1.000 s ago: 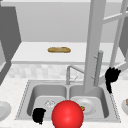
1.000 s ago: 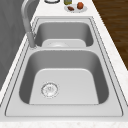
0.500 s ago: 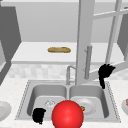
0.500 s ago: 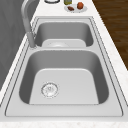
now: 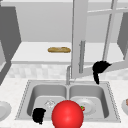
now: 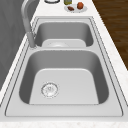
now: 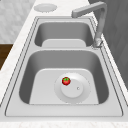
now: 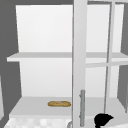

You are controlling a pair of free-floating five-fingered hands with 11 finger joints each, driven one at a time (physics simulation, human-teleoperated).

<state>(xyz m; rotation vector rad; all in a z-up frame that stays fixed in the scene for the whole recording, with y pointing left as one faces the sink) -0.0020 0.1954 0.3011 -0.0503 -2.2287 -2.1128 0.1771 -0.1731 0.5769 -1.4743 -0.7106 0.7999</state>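
In the front view my right hand (image 5: 100, 68) is up against the lower edge of the open cabinet door (image 5: 79, 30), fingers relaxed and pointing down, just right of the door's handle (image 5: 81, 56). It shows again low in the upper view, right hand (image 8: 101, 119) beside the handle (image 8: 82, 107). My left hand (image 5: 38, 115) hangs idle at the sink's front left, holding nothing, next to a big red ball (image 5: 67, 114). A bread loaf (image 5: 59, 49) lies on the cabinet's bottom shelf.
The double sink (image 5: 27, 100) has a faucet (image 5: 68, 75) at its back. A plate (image 7: 72, 87) with a small tomato (image 7: 66, 80) lies in the right basin. Plates stand on the counter at both ends (image 7: 45, 7) (image 6: 75, 7).
My right hand has moved left and slightly up, and the door's lower edge has swung with it. The left hand and the red ball have stayed put.
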